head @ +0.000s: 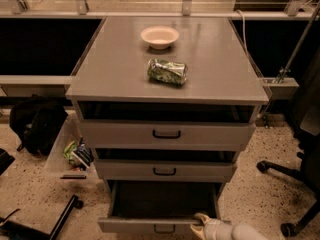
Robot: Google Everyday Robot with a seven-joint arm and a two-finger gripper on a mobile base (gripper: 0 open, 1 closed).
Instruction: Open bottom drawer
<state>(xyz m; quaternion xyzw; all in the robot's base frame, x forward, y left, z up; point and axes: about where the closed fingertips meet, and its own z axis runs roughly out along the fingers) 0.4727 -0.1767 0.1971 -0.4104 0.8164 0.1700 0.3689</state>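
A grey cabinet with three drawers stands in front of me. The bottom drawer [145, 226] is pulled well out, and its dark inside shows. Its small black bar handle [163, 229] sits on the front near the picture's lower edge. The middle drawer [165, 171] and the top drawer [166, 133] stand out only a little. My gripper [200, 225], pale and cream-coloured, comes in from the lower right. Its tip is at the top rim of the bottom drawer's front, right of the handle.
A cream bowl [159, 36] and a crushed green packet [167, 72] lie on the cabinet top [100, 69]. A black bag [36, 124] and a clear bin with items [72, 151] are on the floor at left. An office chair base [295, 184] is at right.
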